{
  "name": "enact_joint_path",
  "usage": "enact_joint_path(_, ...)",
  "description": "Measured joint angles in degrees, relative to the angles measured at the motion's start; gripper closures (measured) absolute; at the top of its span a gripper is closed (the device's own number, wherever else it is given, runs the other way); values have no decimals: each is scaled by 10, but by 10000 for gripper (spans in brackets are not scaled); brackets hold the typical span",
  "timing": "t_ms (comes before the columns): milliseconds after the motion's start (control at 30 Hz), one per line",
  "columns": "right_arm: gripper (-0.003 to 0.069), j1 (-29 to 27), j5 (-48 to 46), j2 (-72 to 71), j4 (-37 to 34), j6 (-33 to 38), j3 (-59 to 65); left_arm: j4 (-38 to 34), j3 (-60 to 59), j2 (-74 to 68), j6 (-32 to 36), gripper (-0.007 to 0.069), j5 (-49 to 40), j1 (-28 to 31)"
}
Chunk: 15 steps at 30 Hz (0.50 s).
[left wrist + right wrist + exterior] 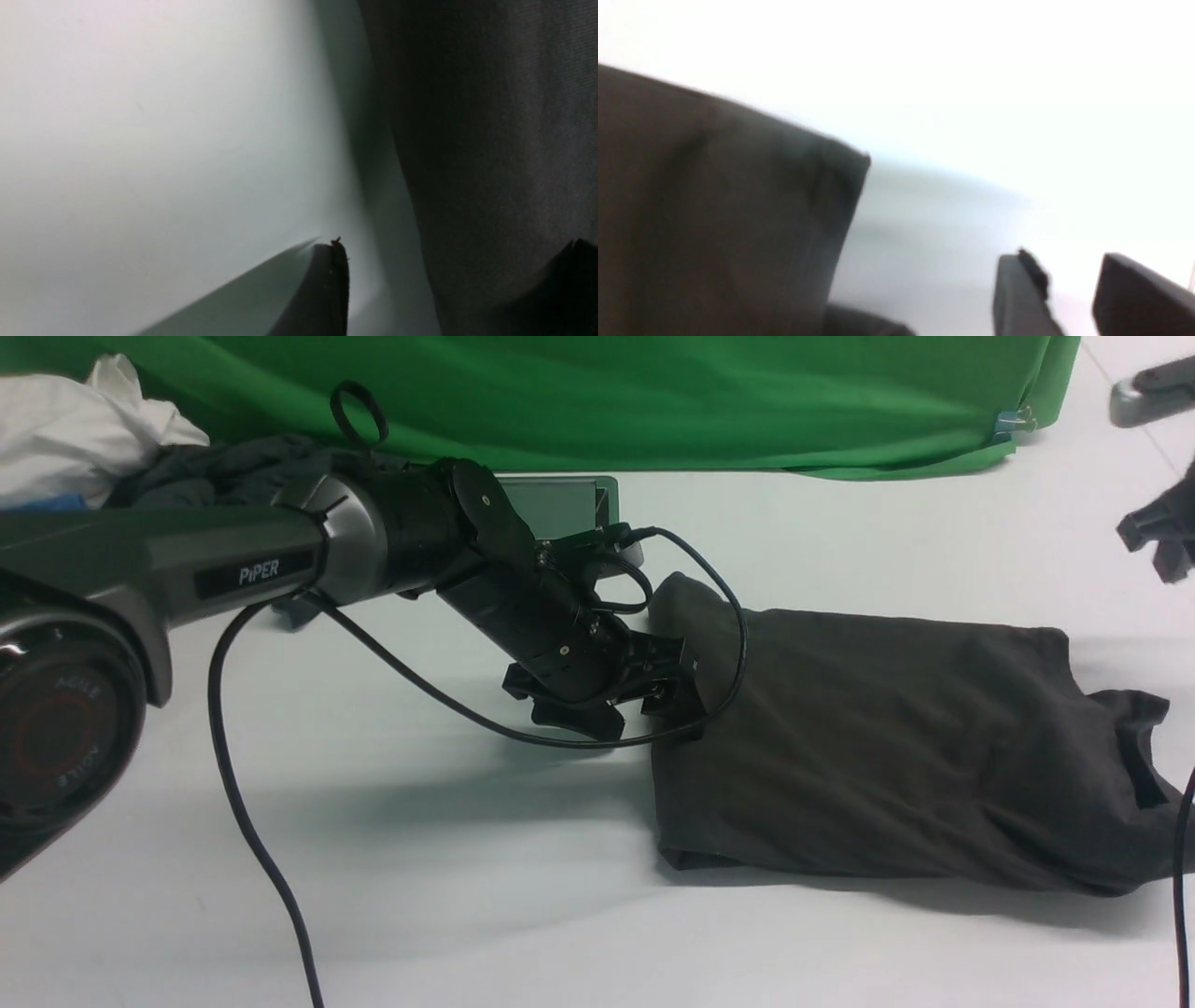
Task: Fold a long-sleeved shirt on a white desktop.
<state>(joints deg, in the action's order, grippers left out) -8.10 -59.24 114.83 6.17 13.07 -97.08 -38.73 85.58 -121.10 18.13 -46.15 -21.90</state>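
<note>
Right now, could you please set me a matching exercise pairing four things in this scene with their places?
Things:
1. long-sleeved shirt
2. green cloth
3. white crumpled cloth
4. left gripper

Places:
A. along the back of the white desktop
B. far left corner
C. at the shirt's left edge, fingers apart
D. lying folded, right of centre

Pairs: 1-D, 2-A, 3-B, 4-C.

Front view: bright, even overhead light, moderately sharp; soft shadows lie on the bench (467, 896) at 6 o'clock of the shirt (887, 737). Left wrist view: dimmer, fairly sharp. Right wrist view: strongly blurred, out of focus, with the bench washed to near-white glare.
</note>
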Motion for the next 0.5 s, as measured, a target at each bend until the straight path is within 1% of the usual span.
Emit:
enact_joint_path(33,389,-1,-2,-5,-20,-2,0,-1,0,0,-1,-4,-2,0)
enact_joint_path(67,378,-1,-4,-14,-74,11,0,-3,0,0,-1,-1,-5,0)
enact_joint_path(100,376,-1,-6,-20,-107,31,0,-5,0,0,-1,-1,-7,0)
enact_joint_path(200,374,14,-25,-48,-277,117,7,-13,0,0,1,5,-14,0)
enact_joint_path(233,374,21,-28,-55,-298,129,13,-13,0,0,1,8,-17,0)
enact_joint_path(300,374,38,-29,-66,-312,141,35,-9,0,0,1,9,-20,0)
enact_joint_path(367,374,51,-22,-73,-303,138,69,-1,0,0,1,12,-25,0)
enact_joint_path(467,374,56,43,-73,-225,105,190,9,0,0,1,26,-36,0)
enact_joint_path(500,374,55,53,-73,-219,99,197,9,0,0,1,27,-36,0)
